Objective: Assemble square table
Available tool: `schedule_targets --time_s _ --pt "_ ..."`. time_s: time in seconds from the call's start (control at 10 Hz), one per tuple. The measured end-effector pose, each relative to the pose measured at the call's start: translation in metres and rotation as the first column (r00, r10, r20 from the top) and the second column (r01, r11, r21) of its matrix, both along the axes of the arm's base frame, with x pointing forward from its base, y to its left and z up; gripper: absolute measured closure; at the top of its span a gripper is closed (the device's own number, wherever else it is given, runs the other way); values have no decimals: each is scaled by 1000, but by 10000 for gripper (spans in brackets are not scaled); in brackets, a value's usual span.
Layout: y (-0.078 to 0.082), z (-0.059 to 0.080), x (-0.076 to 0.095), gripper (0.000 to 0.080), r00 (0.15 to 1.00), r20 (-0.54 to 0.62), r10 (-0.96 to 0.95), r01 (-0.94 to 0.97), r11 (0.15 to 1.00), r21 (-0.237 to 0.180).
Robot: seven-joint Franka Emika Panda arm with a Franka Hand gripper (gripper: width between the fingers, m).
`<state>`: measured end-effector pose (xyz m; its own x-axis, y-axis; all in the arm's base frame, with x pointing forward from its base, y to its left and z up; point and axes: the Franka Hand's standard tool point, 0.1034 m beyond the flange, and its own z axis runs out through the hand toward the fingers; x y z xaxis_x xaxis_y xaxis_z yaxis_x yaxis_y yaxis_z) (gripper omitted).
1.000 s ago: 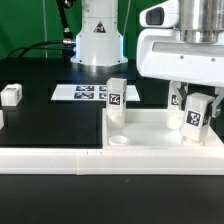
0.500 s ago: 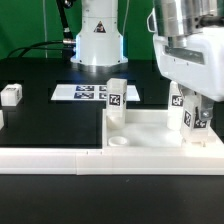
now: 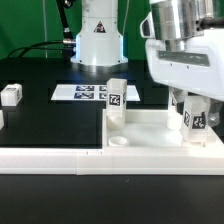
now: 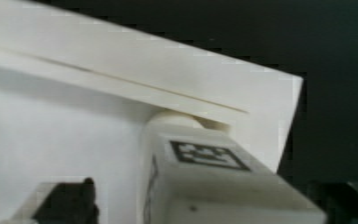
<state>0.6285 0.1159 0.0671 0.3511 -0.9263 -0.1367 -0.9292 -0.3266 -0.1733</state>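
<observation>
At the square tabletop's (image 3: pixel 150 130) corner on the exterior view's right, your gripper (image 3: pixel 195 116) straddles an upright leg (image 3: pixel 193 121), jaws parted and gripping nothing. You're mid leg-fitting, I judge. Next, turn back around it without nudging it, then close on it again to keep screwing it in.

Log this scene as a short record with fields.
top: large white plastic square tray, flat on black table
leg one: small white tagged block, upright at tray's far corner
leg two: second white tagged block, upright between the jaws
jaws: open, gap beside leg two
loose leg: third white block, apart from tray, exterior view's left
</observation>
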Motion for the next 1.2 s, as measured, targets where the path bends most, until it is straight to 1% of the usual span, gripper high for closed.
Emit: schedule_targets --time_s 0.1,0.2,0.4,0.5,0.6,0.7,0.8,0.9,1.1,1.2 --pt "2 0 -1 164 967 28 253 -252 967 -43" --pt "5 0 -3 164 916 21 401 -399 914 -73" --pt "2 0 -2 151 851 38 525 -519 849 -100" --pt "1 1 -2 151 791 40 610 -602 789 -122" --pt "1 6 0 151 680 36 732 -718 676 -166" --pt "2 12 3 151 497 14 868 -843 487 -228" --pt "5 13 5 151 378 -4 926 -893 363 -268" --pt "4 12 5 151 407 0 914 -882 393 -261" --pt "4 12 5 417 415 1 910 -878 401 -260" --pt "1 11 5 504 522 7 853 -826 507 -246"
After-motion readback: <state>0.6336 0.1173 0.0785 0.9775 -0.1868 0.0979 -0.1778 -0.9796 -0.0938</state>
